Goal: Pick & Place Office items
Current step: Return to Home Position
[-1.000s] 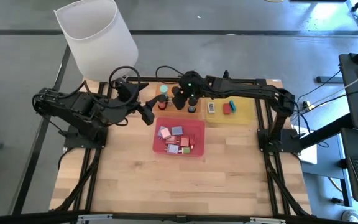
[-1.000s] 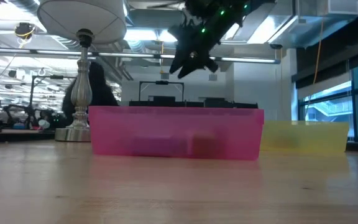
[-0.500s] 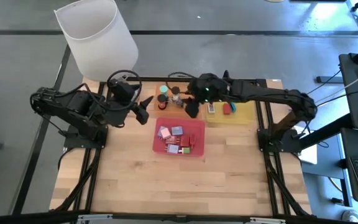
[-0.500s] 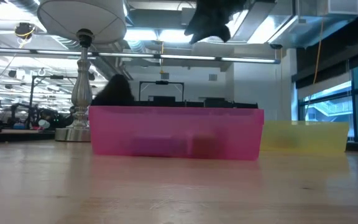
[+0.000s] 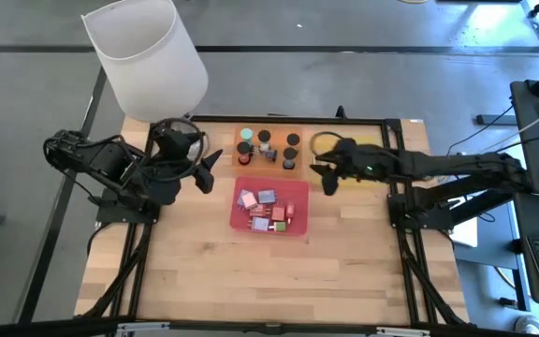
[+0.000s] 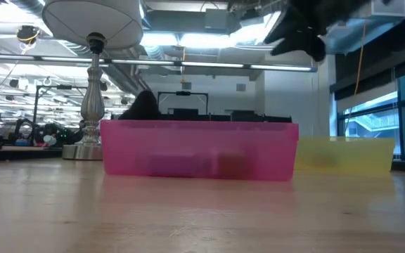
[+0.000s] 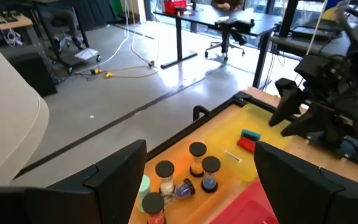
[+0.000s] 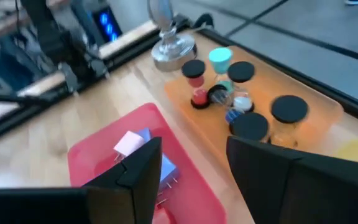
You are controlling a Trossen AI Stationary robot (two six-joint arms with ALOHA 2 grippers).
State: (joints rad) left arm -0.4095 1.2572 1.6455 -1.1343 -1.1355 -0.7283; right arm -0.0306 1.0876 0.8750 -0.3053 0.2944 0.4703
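Small sand timers are in the orange tray [image 5: 268, 130] at the far side, also seen in the right wrist view [image 8: 241, 71]. Pink, lavender-blue and red blocks [image 5: 268, 210] lie in the red tray [image 5: 299, 227]. Teal and red rectangles [image 7: 248, 140] and a white one [image 7: 232, 155] lie in the yellow tray [image 7: 261, 121]. My right gripper [image 5: 329, 180] hovers open above the table between the red and yellow trays. My left gripper [image 5: 205, 169] is open left of the orange tray, holding nothing.
A lamp with a white shade [image 5: 148, 56] stands at the far left corner, its metal base [image 8: 173, 46] beside the orange tray. The black frame rail [image 5: 393, 201] runs along the table's edges. Bare wood [image 5: 269, 281] fills the near half.
My right gripper has drawn back from above the orange tray toward the table's right and slightly nearer, ending beside the yellow tray's left end. My left gripper has pulled back a little toward the table's left. The pieces in the trays have stayed put.
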